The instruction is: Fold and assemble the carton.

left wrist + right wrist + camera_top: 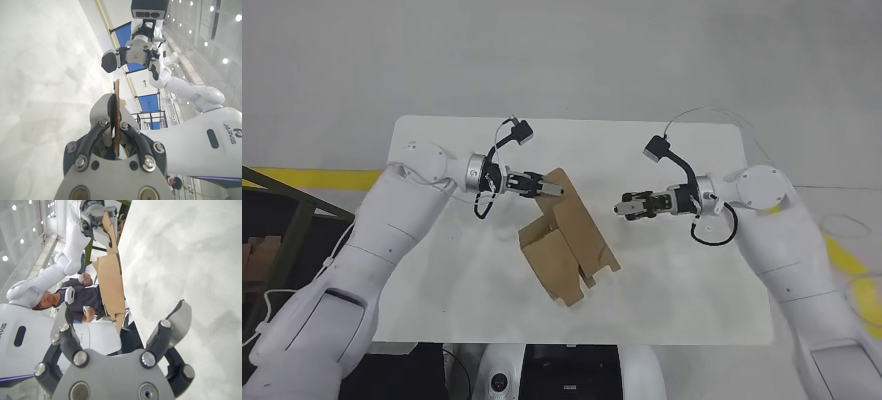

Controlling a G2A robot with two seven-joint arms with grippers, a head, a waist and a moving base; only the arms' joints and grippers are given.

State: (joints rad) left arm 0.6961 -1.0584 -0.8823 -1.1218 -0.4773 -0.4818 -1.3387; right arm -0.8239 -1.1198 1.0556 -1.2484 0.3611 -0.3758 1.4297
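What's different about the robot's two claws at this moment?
The left gripper is shut on a flap of the carton; the right gripper is open and holds nothing. The left gripper touches the cardboard; the right gripper hangs beside it, apart. Both are above the table, pointing towards each other.

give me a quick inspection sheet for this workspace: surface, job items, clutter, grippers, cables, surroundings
surface: white table with rounded corners
job's things: brown carton, partly opened, held up above the table near its middle, one flap raised
clutter: nothing seen
grippers: left gripper shut on the edge of the raised carton flap; right gripper open, beside the carton and apart from it
cables: black cable loops hang at each wrist, off the carton
surroundings: yellow floor line and a dark rack beyond the table's edge on the left arm's side
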